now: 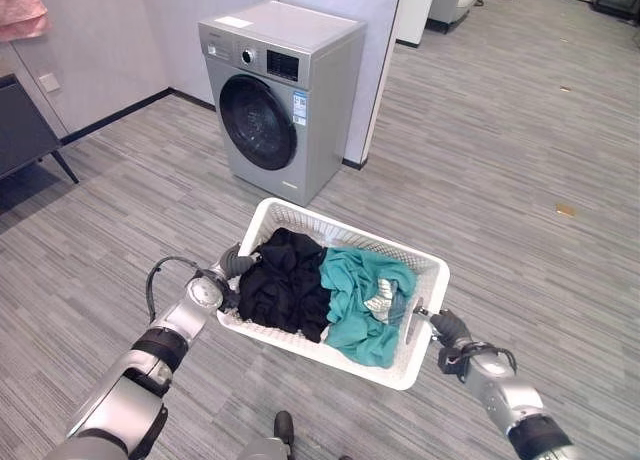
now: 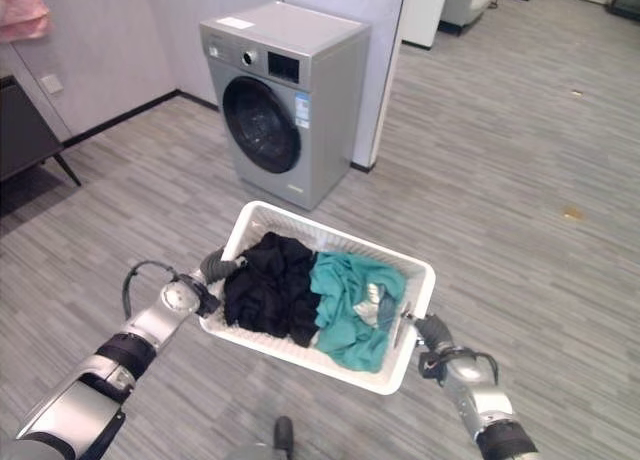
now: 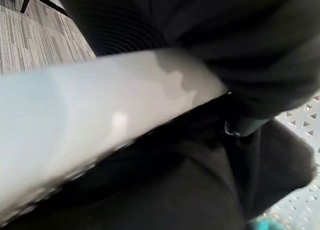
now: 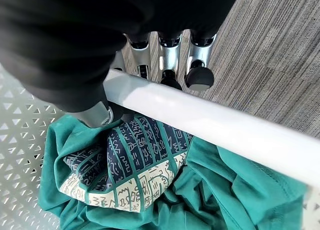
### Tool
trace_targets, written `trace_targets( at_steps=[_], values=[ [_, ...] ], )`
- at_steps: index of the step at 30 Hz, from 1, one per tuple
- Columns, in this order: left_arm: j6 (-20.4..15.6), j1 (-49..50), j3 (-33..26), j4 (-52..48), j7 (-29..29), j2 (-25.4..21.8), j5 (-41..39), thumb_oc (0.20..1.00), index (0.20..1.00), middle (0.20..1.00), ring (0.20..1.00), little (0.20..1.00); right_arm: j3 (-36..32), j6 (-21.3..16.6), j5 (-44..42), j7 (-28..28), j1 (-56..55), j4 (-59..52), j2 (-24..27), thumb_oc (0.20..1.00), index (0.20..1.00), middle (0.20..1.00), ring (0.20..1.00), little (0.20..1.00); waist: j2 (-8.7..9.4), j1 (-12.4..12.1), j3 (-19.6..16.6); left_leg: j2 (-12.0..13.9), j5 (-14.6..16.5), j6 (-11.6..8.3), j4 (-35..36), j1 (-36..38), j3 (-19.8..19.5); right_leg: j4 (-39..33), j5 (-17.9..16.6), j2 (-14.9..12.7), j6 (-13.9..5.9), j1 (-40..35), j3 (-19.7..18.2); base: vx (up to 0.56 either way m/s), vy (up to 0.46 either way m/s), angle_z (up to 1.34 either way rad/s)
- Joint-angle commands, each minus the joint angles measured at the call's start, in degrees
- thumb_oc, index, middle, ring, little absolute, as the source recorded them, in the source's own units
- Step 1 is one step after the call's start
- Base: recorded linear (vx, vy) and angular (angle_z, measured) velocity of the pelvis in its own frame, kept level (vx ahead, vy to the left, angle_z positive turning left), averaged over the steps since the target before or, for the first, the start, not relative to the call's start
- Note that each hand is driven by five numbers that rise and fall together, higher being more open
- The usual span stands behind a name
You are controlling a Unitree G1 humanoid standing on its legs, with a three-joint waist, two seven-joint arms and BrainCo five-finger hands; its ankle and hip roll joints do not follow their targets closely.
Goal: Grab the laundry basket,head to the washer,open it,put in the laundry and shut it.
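Grey striped floor [image 1: 480, 160] – washer [image 1: 275, 95] standing on it, against the wall

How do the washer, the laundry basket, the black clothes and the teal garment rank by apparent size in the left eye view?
1. washer
2. laundry basket
3. black clothes and teal garment: too alike to rank.

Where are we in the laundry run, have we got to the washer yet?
Done: the white laundry basket is off the floor, the left hand and right hand gripping its end rims, black clothes and teal clothes inside. In hand: closing on the washer, still ahead across open floor. Left: open its shut door, load, close.
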State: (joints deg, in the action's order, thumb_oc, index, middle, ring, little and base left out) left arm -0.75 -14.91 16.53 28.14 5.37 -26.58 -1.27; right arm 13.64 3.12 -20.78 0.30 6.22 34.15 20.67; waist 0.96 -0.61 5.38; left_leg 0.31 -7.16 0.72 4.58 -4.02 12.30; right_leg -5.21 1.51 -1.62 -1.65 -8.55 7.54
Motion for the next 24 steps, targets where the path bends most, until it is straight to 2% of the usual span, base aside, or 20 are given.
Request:
trace_targets(
  at_steps=[1, 10, 15, 17, 20, 22, 23, 24],
  values=[
    [-1.87, 6.13, -4.54, -1.40, 2.44, 1.99, -0.42, 0.200, 0.200, 0.200, 0.200, 0.200, -0.42, -1.73, 2.81, 1.91, -3.17, 2.15, 0.59, 0.200, 0.200, 0.200, 0.200, 0.200, -4.24, -2.12, 2.21, 4.94, 2.12, -4.64, -0.99, -0.26, 3.03, 0.29, 2.75, -5.39, -3.70, -0.62, 7.65, 0.02, 0.021, 0.17],
    [-1.49, 7.13, -4.96, -1.10, 2.27, 2.01, -0.55, 0.200, 0.200, 0.200, 0.200, 0.200, -1.73, -1.82, 2.19, 0.87, -3.03, 0.02, 0.66, 0.200, 0.200, 0.200, 0.200, 0.200, -3.88, -2.10, 1.83, 4.61, 2.38, -4.40, -0.25, 0.58, 2.98, 0.21, 2.70, -5.40, -3.87, -0.83, 7.41, 0.03, 0.013, 0.13],
    [-1.74, 6.63, -6.13, -1.62, 2.58, 1.29, -0.50, 0.200, 0.200, 0.200, 0.200, 0.200, -2.86, -2.68, 0.94, 0.42, -1.54, -5.60, 2.42, 0.200, 0.200, 0.200, 0.200, 0.200, -3.45, -2.20, 2.29, 4.33, 3.10, -4.22, -0.84, 0.01, 2.80, 0.21, 2.72, -5.57, -4.25, -0.31, 7.07, 0.03, 0.035, -0.02],
    [-2.03, 5.82, -6.50, -1.80, 2.81, 0.72, -0.62, 0.200, 0.200, 0.200, 0.200, 0.200, -3.20, -3.09, 0.70, 0.04, 0.03, -7.46, 3.63, 0.200, 0.200, 0.200, 0.200, 0.200, -2.98, -2.48, 2.61, 4.25, 4.03, -4.09, -2.53, -1.22, 2.72, 0.21, 2.74, -5.85, -4.52, 0.06, 6.98, 0.02, 0.056, -0.03],
    [-2.56, 4.42, -7.79, -2.96, 3.18, -0.78, -1.94, 0.200, 0.200, 0.200, 0.200, 0.200, -4.19, -3.58, 0.71, -0.47, 3.26, -12.17, 6.67, 0.200, 0.200, 0.200, 0.200, 0.200, -1.57, -3.44, 3.76, 4.00, 8.27, -3.67, -11.32, -6.18, 1.98, 1.05, 3.35, -7.19, -4.94, 0.04, 6.81, 0.06, 0.121, 0.02],
    [-2.50, 4.00, -7.80, -3.45, 3.06, -1.17, -2.14, 0.200, 0.200, 0.200, 0.200, 0.200, -4.93, -3.58, 0.35, -0.49, 3.54, -14.02, 7.47, 0.200, 0.200, 0.200, 0.200, 0.200, -1.14, -3.88, 3.36, 3.62, 10.47, -2.80, -14.10, -7.11, 1.43, 2.90, 4.25, -7.92, -5.06, -0.06, 6.78, 0.11, 0.125, 0.00],
    [-2.49, 4.00, -7.79, -3.46, 3.05, -1.17, -2.14, 0.200, 0.200, 0.200, 0.200, 0.200, -4.95, -3.56, 0.35, -0.49, 3.51, -14.05, 7.48, 0.200, 0.200, 0.200, 0.200, 0.200, -1.15, -3.90, 3.33, 3.64, 10.56, -2.79, -14.23, -7.19, 1.43, 2.97, 4.30, -7.93, -5.07, 0.00, 6.77, 0.22, 0.223, 0.02],
    [-2.34, 3.28, -7.79, -4.10, 2.94, -1.87, -2.02, 0.200, 0.200, 0.200, 0.200, 0.200, -5.72, -3.55, 0.65, -0.18, 3.55, -16.20, 8.52, 0.200, 0.200, 0.200, 0.200, 0.200, -0.68, -4.35, 2.80, 2.56, 12.69, -0.89, -14.51, -5.75, 0.68, 9.55, 5.29, -9.25, -5.11, 0.77, 6.77, 0.25, 0.261, 0.03]
  ],
)
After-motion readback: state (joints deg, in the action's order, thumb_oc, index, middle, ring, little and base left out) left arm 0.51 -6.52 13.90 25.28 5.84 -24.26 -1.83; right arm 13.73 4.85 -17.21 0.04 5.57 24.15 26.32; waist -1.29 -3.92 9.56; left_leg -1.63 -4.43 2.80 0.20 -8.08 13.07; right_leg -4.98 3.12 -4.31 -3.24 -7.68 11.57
